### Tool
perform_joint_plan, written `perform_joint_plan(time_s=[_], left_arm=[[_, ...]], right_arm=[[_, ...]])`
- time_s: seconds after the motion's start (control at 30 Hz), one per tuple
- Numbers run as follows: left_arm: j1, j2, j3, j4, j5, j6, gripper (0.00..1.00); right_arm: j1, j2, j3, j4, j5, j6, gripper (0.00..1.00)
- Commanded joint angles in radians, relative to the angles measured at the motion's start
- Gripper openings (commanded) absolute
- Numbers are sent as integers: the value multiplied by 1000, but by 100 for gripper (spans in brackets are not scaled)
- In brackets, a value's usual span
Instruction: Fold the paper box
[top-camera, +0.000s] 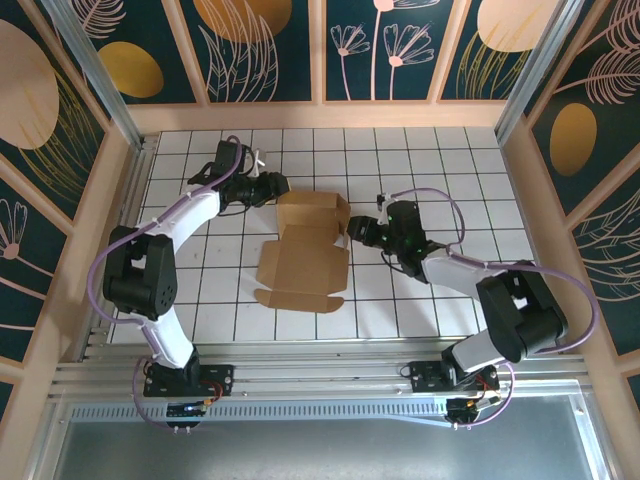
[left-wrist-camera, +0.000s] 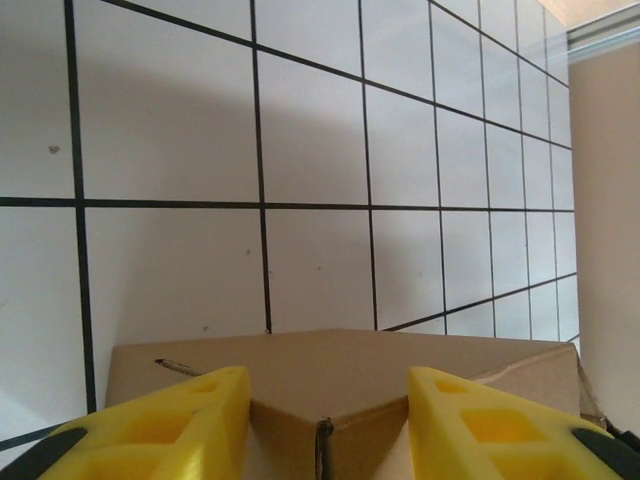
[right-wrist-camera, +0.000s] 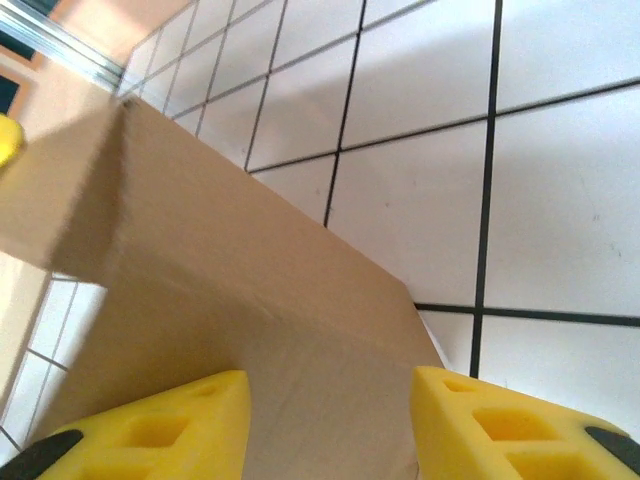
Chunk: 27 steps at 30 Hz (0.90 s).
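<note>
Paper box (top-camera: 305, 255): plain matt brown cardboard, die-cut; lies mid-table, near flap with rounded tabs flat, far panels raised into a shallow squarish form

Left gripper (top-camera: 276, 190): yellow moulded fingers (left-wrist-camera: 190, 425), pocketed, cut off below; apart astride a folded corner at the box's far left; cannot tell whether it grips

Right gripper (top-camera: 352, 232): fingers (right-wrist-camera: 490, 425) apart, slanted panel between; contact hidden

Table (top-camera: 430, 160): smooth white tiles, black grid lines

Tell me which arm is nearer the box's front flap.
Right. The right fingers are at the paper box's right edge; the left fingers are at its far-left corner, farther off.
</note>
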Motion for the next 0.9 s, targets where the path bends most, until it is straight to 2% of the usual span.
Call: perform_joint_plan(time_s=[0.0,0.17,0.37,0.6,0.87], left_arm=[[-5,-9,-54,-6,54,-5,41],[-5,-41,-89,27,67,-7,40],[-4,-64,-122,58,81,-15,39],[-5,-64,-139,83,99,-40,39],[-6,-99,-149,98,110,-47,39]], right_arm=[[-12,-77,46,-66,37,-47,47],[-55,-137,47,-109,63,-62,47],[-80,-50,100,-153,26,-61,47],[-4,50,127,-118,-10,-46,47],[40,139,137,-52,3,-20,47]])
